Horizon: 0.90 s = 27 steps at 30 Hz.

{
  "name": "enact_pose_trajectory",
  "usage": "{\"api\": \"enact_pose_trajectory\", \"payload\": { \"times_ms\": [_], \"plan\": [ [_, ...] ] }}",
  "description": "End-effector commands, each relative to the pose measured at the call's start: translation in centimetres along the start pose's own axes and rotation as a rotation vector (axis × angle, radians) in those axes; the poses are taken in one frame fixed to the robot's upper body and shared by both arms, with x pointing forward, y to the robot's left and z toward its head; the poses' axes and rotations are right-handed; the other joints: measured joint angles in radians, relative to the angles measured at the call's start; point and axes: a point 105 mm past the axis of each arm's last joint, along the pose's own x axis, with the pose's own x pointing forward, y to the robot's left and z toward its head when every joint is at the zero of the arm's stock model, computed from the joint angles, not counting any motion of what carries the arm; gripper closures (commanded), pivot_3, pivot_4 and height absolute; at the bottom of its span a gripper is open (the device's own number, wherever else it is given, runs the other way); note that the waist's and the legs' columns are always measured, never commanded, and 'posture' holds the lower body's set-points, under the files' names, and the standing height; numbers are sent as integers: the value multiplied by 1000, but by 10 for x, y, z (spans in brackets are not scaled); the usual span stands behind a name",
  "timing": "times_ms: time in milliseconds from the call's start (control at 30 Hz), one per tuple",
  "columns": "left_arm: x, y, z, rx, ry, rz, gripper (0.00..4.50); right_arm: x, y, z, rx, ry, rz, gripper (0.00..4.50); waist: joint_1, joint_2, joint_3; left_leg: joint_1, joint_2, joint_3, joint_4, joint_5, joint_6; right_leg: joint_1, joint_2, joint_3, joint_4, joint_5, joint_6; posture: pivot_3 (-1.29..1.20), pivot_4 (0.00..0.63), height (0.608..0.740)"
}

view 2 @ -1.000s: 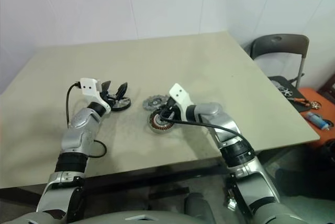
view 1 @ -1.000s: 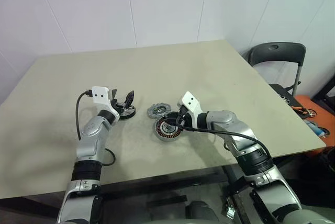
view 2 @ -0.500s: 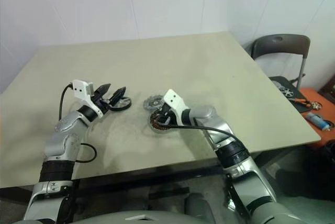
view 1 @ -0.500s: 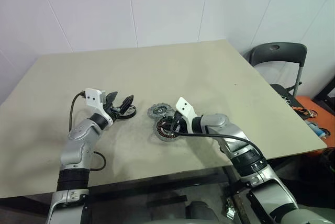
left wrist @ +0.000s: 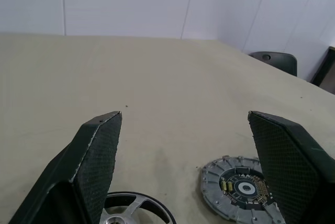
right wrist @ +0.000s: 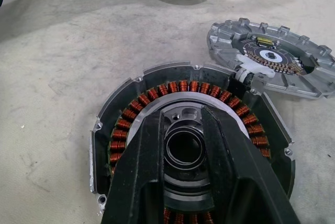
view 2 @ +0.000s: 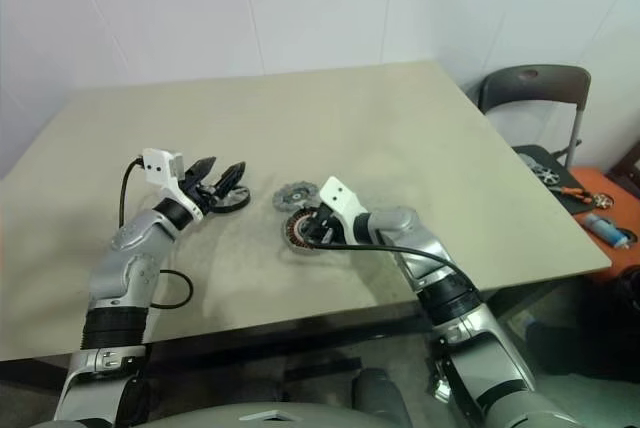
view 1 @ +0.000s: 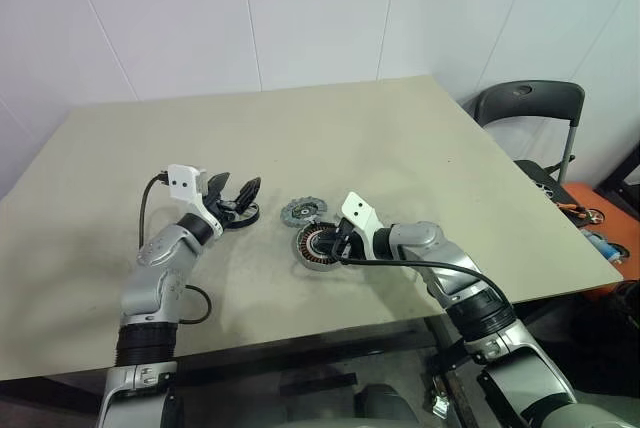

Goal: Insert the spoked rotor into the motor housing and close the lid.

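While the right gripper [right wrist: 183,145] stays narrowed over the motor housing [view 1: 318,246], the wide-open, empty left gripper [view 1: 234,195] has eased back above the spoked rotor [view 1: 243,215], not yet grasped.

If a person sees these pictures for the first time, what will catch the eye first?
Probably the motor housing near the table's front edge, its ring of copper windings bright, with the right gripper set on its silver centre. Just beyond it lies the toothed grey lid. To the left, the left gripper stands wide open above the spoked rotor.
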Motion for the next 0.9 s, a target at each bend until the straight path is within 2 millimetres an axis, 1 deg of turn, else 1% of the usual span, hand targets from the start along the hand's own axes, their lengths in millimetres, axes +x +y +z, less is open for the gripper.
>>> {"api": "enact_pose_trajectory", "payload": {
  "times_ms": [33,200,267,300,367,633,900],
  "plan": [
    [2,-6,16,23,-51,-16,390,0,-1,2,-14,-5,-9,3657,0,0,0,0,0,0,0,0,0,0,0,0,0,0,0,0,0,740],
    [2,-6,16,23,-47,-10,390,1,-2,0,-9,-2,-17,3657,0,0,0,0,0,0,0,0,0,0,0,0,0,0,0,0,0,740],
    [2,-6,16,22,-47,-6,390,0,-6,-1,-10,-3,-40,3041,0,0,0,0,0,0,0,0,0,0,0,0,0,0,0,0,0,740],
    [2,-6,16,22,-47,-5,390,0,-7,-3,-5,4,-44,2820,0,0,0,0,0,0,0,0,0,0,0,0,0,0,0,0,0,740],
    [2,-6,15,19,-47,-3,390,0,-6,-5,21,20,-27,2156,0,0,0,0,0,0,0,0,0,0,0,0,0,0,0,0,0,740],
    [2,-7,12,9,-38,2,390,-6,-7,12,62,-52,-13,2156,0,0,0,0,0,0,0,0,0,0,0,0,0,0,0,0,0,740],
    [3,-8,8,1,-28,10,390,-19,-16,37,127,-136,-2,2156,0,0,0,0,0,0,0,0,0,0,0,0,0,0,0,0,0,740]
  ]
}}
